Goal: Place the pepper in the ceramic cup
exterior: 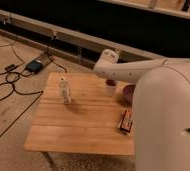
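The ceramic cup (111, 90) is small and white and stands on the wooden table (83, 125) near its far right side. A small reddish-brown bit, the pepper (109, 82), shows right at the cup's mouth. I cannot tell whether it is held or lies inside the cup. My gripper (109, 78) hangs from the white wrist (107, 62) directly above the cup and is mostly hidden by the arm.
A purple bowl (128, 93) stands just right of the cup. A flat orange-and-dark packet (125, 121) lies near the table's right edge. A slim white bottle (64, 91) stands at the left. My white arm (163, 100) covers the right side. Cables (8, 80) lie on the floor at the left.
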### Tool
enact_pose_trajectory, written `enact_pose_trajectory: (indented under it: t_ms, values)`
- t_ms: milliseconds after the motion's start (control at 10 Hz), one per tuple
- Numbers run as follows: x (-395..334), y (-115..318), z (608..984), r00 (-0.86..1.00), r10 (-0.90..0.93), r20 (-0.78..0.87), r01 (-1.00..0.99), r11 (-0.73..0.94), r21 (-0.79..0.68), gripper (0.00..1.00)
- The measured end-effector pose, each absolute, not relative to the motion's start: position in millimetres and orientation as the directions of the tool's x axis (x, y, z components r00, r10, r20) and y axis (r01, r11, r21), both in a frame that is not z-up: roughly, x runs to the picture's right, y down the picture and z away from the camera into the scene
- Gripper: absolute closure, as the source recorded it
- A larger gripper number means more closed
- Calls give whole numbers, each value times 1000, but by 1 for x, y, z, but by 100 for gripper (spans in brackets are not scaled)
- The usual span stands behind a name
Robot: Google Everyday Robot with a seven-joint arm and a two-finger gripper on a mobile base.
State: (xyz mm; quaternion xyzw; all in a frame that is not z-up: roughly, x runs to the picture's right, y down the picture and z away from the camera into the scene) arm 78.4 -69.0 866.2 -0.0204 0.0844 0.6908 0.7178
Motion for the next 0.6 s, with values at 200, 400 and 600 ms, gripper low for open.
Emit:
enact_pose_trajectory:
  t_ms: [200,400,600]
  values:
    - [32,-49,831,99,940,-326,-995,98,-22,20]
    - [-2,-37,794,166,868,-467,-985,125,-119,20]
    - [-32,-32,758,244,790,-562,-965,139,-223,20]
